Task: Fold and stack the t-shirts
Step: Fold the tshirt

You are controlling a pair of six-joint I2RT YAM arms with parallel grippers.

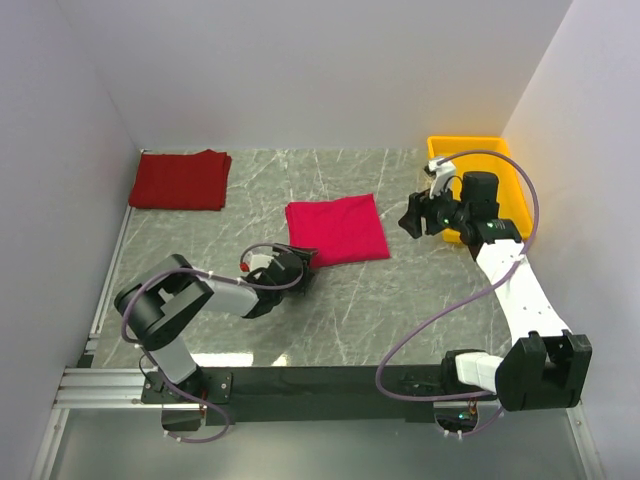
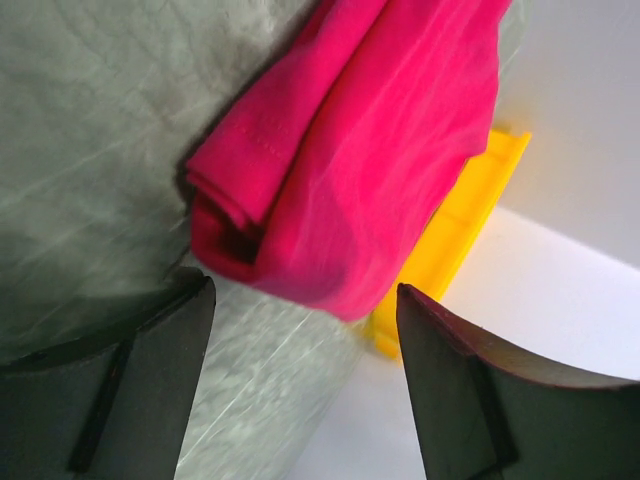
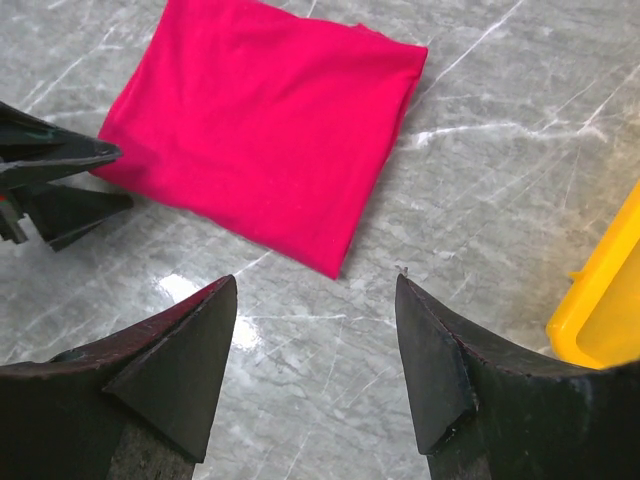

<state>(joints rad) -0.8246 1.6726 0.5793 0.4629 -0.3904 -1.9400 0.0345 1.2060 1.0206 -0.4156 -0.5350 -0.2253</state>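
Folded crimson t-shirt (image 1: 337, 230) at counter (image 1: 350, 300) middle; darker t-shirt (image 1: 180, 180) at far left corner. Left pincer (image 1: 297, 262) apart at crimson's near corner. Right pincer (image 1: 415, 215) apart near right edge.

no readable text, labels, brands or numbers on anything in view

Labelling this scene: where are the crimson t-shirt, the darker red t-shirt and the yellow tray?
crimson t-shirt (image 1: 337, 229), top view, middle of the folded cloth.
darker red t-shirt (image 1: 180, 180), top view, middle of its upper layer.
yellow tray (image 1: 512, 185), top view, bare floor by its right wall.
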